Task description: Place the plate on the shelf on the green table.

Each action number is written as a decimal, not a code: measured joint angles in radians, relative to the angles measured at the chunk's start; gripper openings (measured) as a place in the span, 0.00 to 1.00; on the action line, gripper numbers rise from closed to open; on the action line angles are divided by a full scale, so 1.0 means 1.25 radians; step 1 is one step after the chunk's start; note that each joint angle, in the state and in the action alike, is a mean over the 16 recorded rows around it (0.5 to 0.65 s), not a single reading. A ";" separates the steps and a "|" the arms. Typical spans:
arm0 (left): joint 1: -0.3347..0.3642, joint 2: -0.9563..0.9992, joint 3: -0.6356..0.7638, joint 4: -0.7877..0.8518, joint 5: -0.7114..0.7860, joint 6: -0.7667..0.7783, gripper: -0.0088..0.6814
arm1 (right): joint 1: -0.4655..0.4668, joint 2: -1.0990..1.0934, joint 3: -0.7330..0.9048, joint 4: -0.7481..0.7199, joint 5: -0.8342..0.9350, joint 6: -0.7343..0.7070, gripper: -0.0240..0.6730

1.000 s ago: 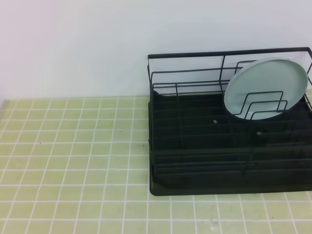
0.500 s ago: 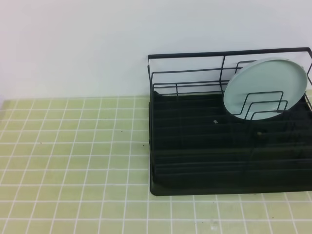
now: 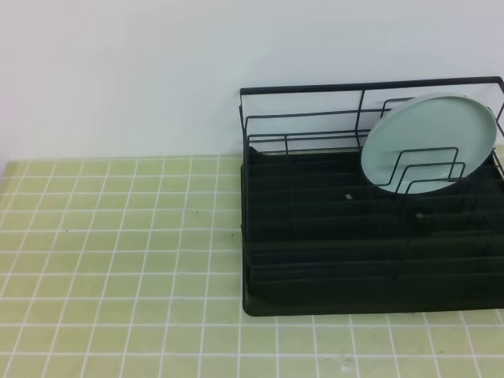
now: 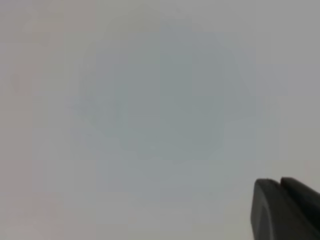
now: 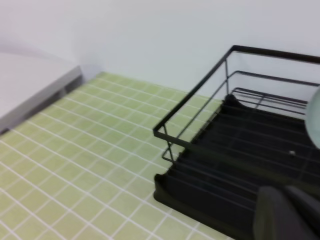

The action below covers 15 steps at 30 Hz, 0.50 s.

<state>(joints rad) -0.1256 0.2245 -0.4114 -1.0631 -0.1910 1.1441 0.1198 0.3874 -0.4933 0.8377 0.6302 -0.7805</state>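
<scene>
We saw the plate [image 3: 429,142] standing on edge in the back right part of the shelf [image 3: 315,236], leaning toward the rear rail, with stepped wire dividers [image 3: 425,169] crossing in front of its lower half. Its top rim sat just under the upper frame bar, and its right rim lay close to the right border of the high view. In the right wrist view only a pale sliver of the plate [image 5: 315,117] showed at the right border.

The shelf stood on the green desk [image 3: 118,236], its black tray base reaching nearly to the wall behind and running off the right side of the picture. To its left the tiled surface stretched bare to the left border, and a strip of tiles lay in front of the tray's front lip. In the right wrist view a grey ledge [image 5: 35,85] bordered the far left of the desk.

Neither arm appeared in the high view. The left end effector [image 4: 287,210] showed as dark fingers pressed together against a blank pale background. The right end effector [image 5: 287,212] hung above the shelf's near front corner, likewise pressed together and gripping nothing.
</scene>
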 joint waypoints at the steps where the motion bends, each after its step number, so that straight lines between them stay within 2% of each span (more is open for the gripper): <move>1: 0.004 0.000 0.000 0.000 0.000 0.000 0.01 | 0.000 0.000 0.000 0.011 0.002 -0.004 0.04; 10: 0.014 0.000 0.005 0.006 0.005 -0.004 0.01 | 0.000 0.000 0.000 0.050 -0.096 -0.127 0.03; 15: 0.014 0.001 0.012 0.127 0.041 -0.104 0.01 | 0.000 0.002 0.005 0.050 -0.227 -0.218 0.03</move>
<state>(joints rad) -0.1084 0.2254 -0.3959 -0.9038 -0.1400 1.0141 0.1198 0.3905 -0.4866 0.9006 0.3459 -1.0536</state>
